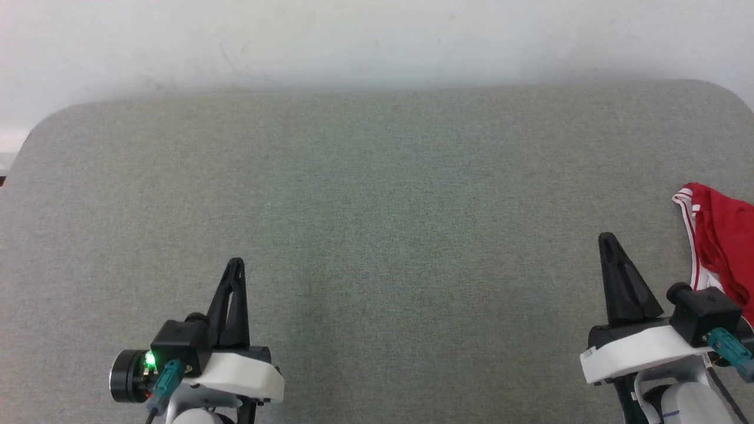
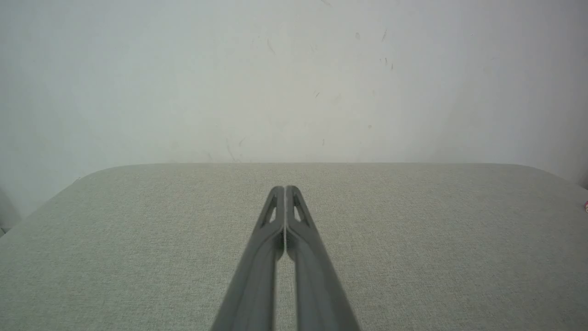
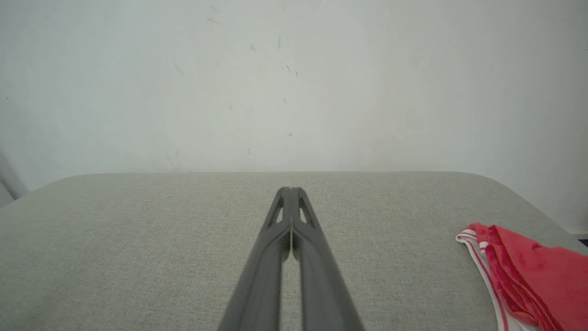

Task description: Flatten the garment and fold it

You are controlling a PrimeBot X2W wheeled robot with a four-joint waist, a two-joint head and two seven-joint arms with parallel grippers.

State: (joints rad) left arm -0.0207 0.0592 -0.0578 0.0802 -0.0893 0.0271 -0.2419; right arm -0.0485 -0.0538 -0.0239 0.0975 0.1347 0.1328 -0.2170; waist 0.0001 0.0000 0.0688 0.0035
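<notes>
Shirt [image 1: 721,241] sits crumpled at the table [image 1: 377,206] right edge, maybe partly off it. Both left gripper [image 1: 235,264] and right gripper [image 1: 607,238] are pinched together, empty, near side; right one's just beside it.

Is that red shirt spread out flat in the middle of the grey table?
No, the garment lies bunched up at the right side of the table, just right of the right gripper.

Garment [image 1: 727,247] soft red cloth; table [image 1: 377,235] matt woven grey fabric
</notes>
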